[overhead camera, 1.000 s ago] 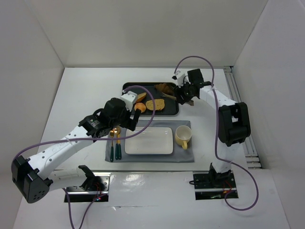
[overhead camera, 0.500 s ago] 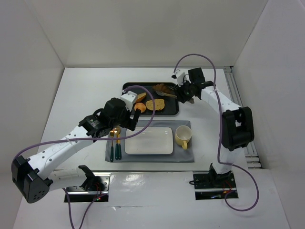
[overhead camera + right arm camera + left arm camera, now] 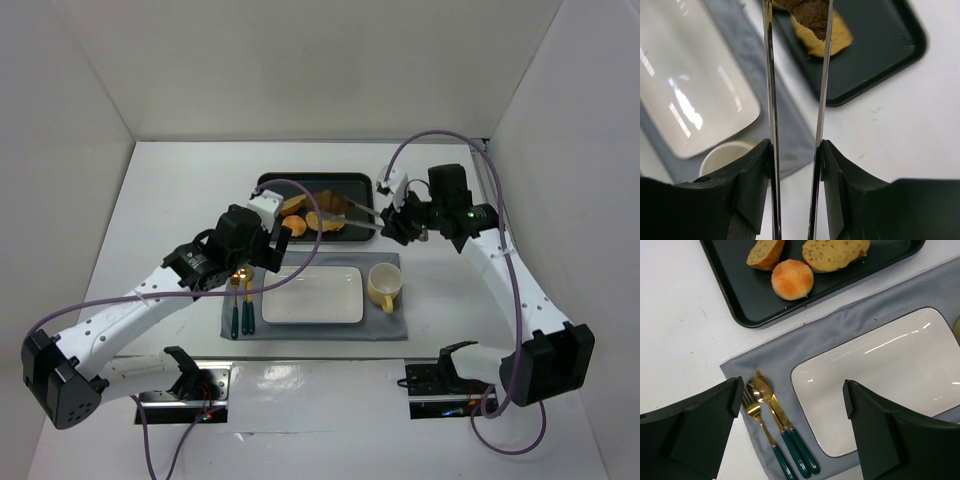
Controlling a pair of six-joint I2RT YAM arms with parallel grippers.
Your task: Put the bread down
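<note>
- Right gripper (image 3: 795, 195) clenched on tongs (image 3: 771, 100), which pinch dark bread (image 3: 812, 15) over the tray (image 3: 880, 45).
- I'd squeeze firmly, swing near-left, and release low over the plate (image 3: 690, 100).

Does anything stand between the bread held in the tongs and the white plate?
Nothing visible lies between the bread in the tongs and the plate. The left gripper hangs by the plate's far left corner; the cup stands by the plate's right end.

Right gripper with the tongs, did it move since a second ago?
Yes. The right gripper drew back from the black tray's right edge, toward the arm bases and nearer the cup, with the tongs clamped.
</note>
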